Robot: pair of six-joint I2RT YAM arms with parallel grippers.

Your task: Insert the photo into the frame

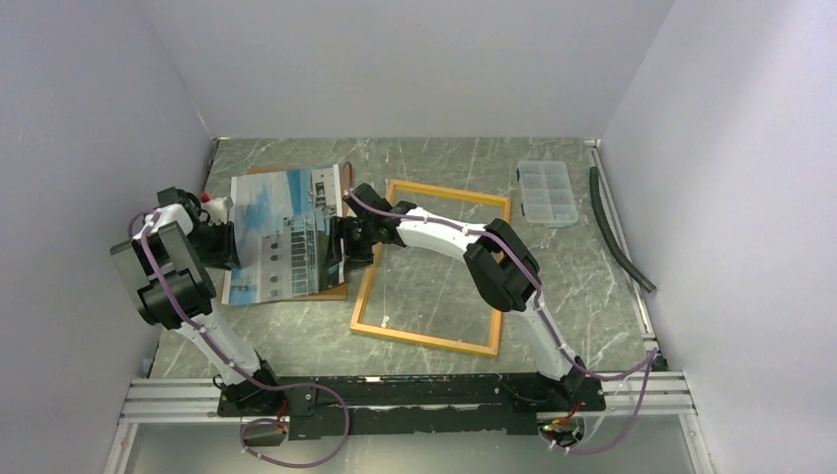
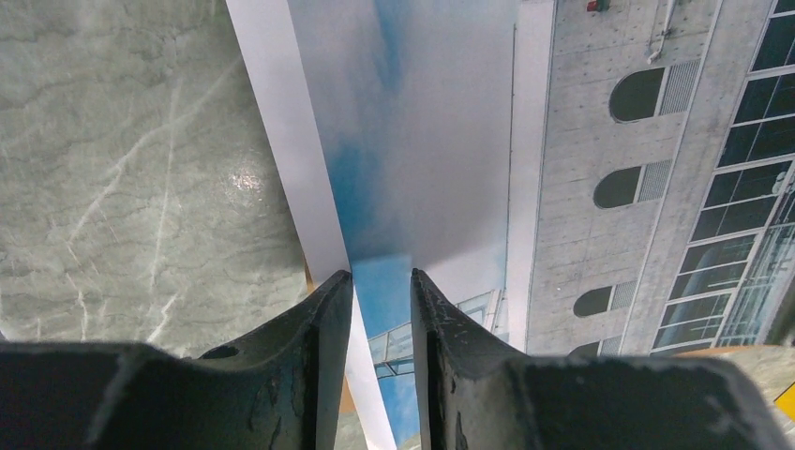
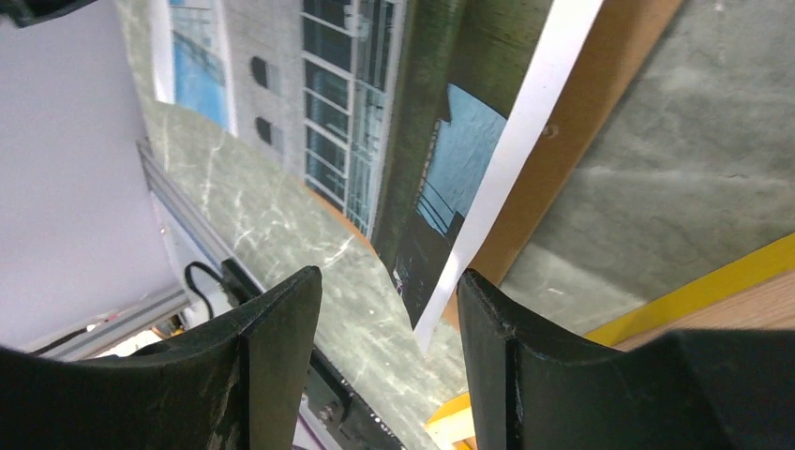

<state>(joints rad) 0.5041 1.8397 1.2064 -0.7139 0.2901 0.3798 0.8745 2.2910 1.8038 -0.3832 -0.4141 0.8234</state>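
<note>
The photo (image 1: pixel 281 232), a white building on blue sky, lies at the left on a brown backing board (image 1: pixel 336 292), with its right side curled up. The frame (image 1: pixel 430 341), a yellow border round a clear pane, lies flat at centre. My left gripper (image 1: pixel 222 240) is at the photo's left edge. In the left wrist view its fingers (image 2: pixel 382 274) stand a narrow gap apart over the photo's white border (image 2: pixel 281 141). My right gripper (image 1: pixel 341 247) is open. In the right wrist view the photo's near corner (image 3: pixel 422 323) hangs between the fingers of my right gripper (image 3: pixel 389 274), above the board (image 3: pixel 581 150) and the frame's yellow edge (image 3: pixel 694 291).
A clear plastic compartment box (image 1: pixel 546 193) sits at the back right. A black hose (image 1: pixel 617 232) runs along the right wall. A small red-capped object (image 1: pixel 205 197) is behind the left gripper. A metal rail (image 1: pixel 395 395) crosses the near edge.
</note>
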